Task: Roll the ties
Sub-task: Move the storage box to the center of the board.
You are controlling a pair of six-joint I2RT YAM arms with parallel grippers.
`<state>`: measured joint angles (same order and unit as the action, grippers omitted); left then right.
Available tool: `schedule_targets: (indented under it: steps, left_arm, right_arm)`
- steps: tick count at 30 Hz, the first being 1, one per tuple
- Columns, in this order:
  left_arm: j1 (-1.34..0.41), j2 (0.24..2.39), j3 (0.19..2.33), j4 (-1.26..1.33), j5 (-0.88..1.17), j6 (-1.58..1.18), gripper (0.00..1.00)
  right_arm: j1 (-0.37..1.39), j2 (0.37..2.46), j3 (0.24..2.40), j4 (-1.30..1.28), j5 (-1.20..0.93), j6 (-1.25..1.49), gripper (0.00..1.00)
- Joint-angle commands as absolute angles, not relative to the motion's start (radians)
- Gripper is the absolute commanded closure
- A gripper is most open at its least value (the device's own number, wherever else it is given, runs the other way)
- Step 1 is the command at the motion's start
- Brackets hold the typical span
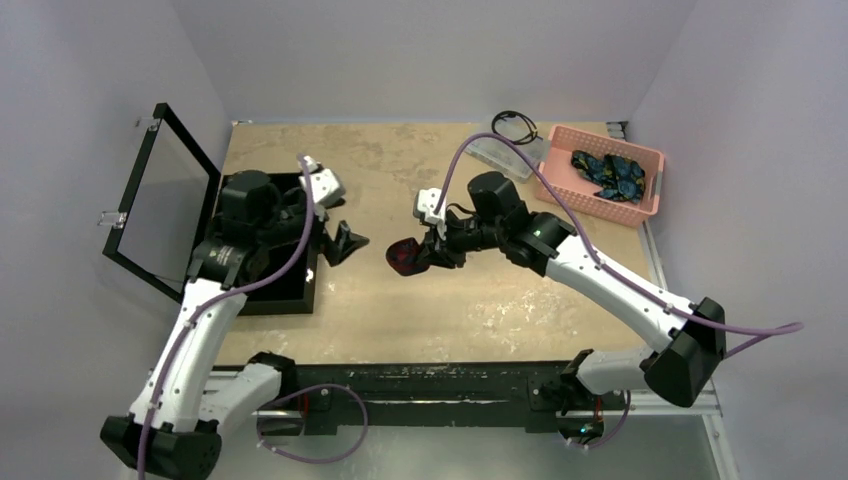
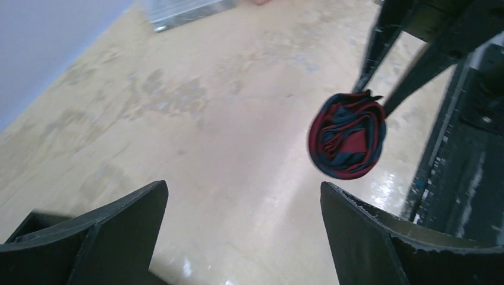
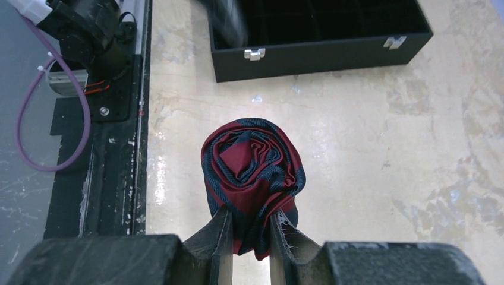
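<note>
One down: the right tool [image 3: 248, 221] pinches a rolled maroon tie [image 3: 252, 169] over the tabletop [image 3: 356, 148], facing the spread, empty left tool [image 2: 242, 199]. The blue ties [image 1: 608, 172] lie in the pink basket [image 1: 595, 205], apparently unrolled.

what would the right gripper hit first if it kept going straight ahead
Likely the black box, straight ahead of the right gripper; the rolled maroon tie it holds would touch first. Depth is unclear.
</note>
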<state>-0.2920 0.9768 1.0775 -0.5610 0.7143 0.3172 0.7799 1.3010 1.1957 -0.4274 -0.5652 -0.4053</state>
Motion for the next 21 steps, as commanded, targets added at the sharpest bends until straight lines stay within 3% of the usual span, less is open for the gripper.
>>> schedule_targets:
  steps: [1, 5, 9, 15, 21]
  left_arm:
    - [-0.11, 0.883, 1.065, -0.598, 0.661, 0.204, 0.0]
    - [-0.018, 0.929, 1.069, -0.682, 0.424, 0.155, 0.01]
    - [-0.004, 1.089, 1.115, -0.754, 0.184, 0.087, 0.14]
    - [-0.003, 1.272, 1.121, -0.687, 0.171, 0.01, 0.29]
    - [-0.006, 1.453, 1.157, -0.658, 0.184, 0.021, 0.33]
  right_arm:
    - [0.758, 1.358, 1.26, -0.379, -0.536, -0.3, 1.0]
    - [0.701, 1.469, 1.351, -0.39, -0.533, -0.199, 1.0]
    - [0.649, 1.57, 1.439, -0.424, -0.503, -0.184, 1.0]
    - [0.635, 1.601, 1.504, -0.451, -0.412, -0.315, 1.0]
    - [0.612, 1.599, 1.527, -0.489, -0.356, -0.335, 1.0]
